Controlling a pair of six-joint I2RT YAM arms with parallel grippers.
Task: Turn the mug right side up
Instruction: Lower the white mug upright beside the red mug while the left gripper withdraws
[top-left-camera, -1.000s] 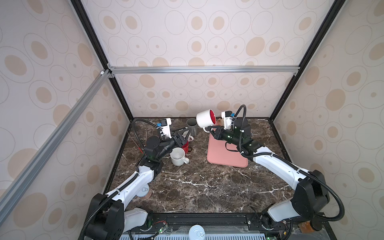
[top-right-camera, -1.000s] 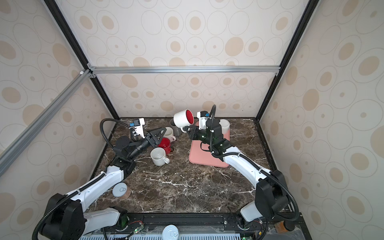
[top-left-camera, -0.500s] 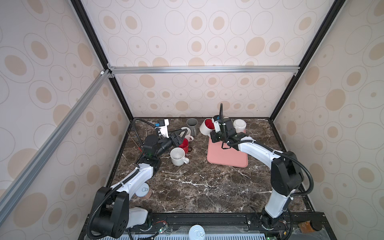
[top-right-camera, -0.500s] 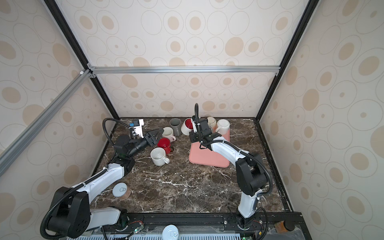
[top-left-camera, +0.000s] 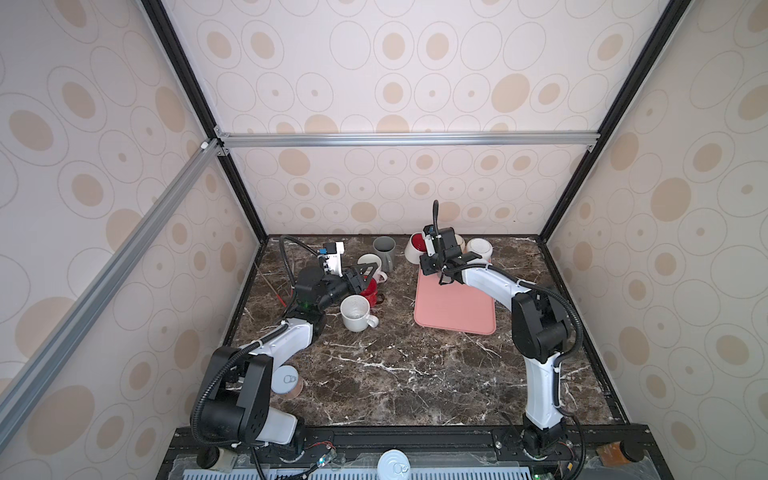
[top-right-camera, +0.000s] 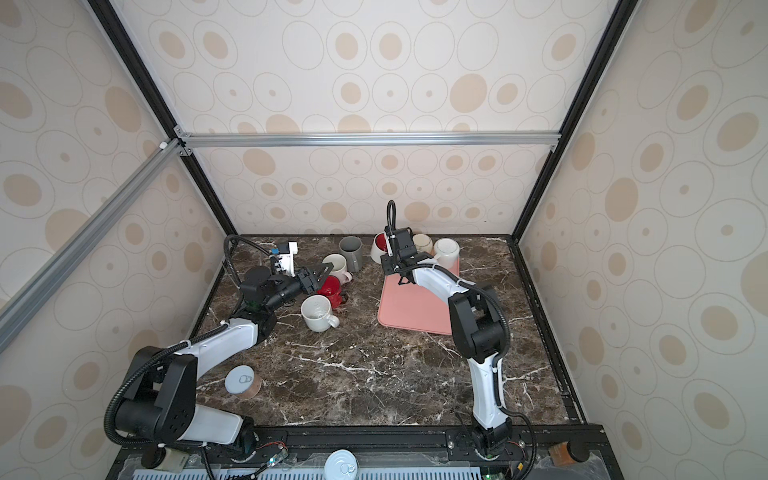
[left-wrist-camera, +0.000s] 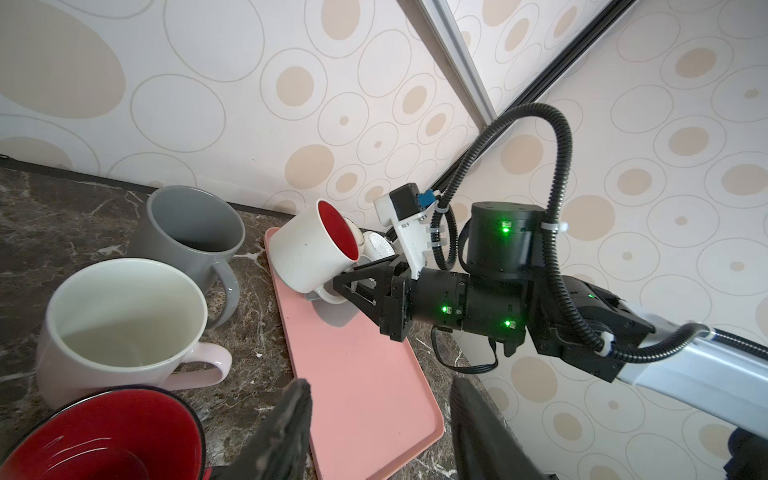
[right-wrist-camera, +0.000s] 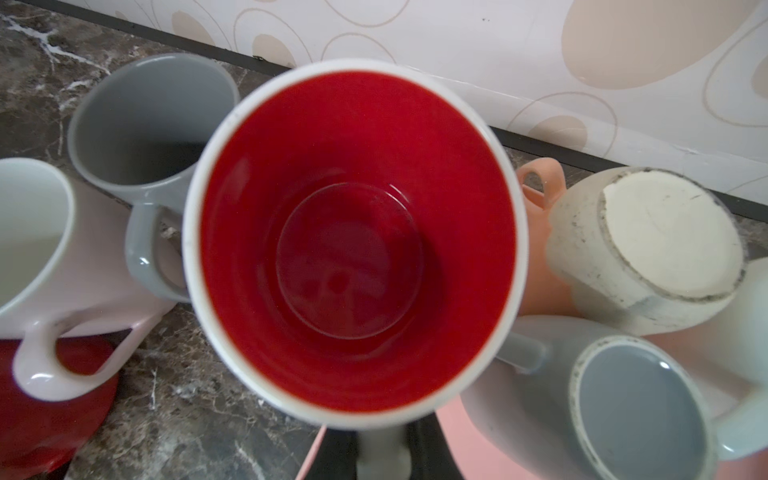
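Upper centre of the left wrist view, the right gripper (left-wrist-camera: 340, 286) is clamping the tilted mug (left-wrist-camera: 309, 253) by its handle (left-wrist-camera: 323, 296), probably mid-righting; next it needs levelling, then releasing.

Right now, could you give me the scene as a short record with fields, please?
held mug: white mug with red inside, tilted, not yet upright
right end effector: shut on its handle
left end effector: open, empty, near the red mug
under held mug: far end of pink tray
upside down: cream mug, pale grey mug
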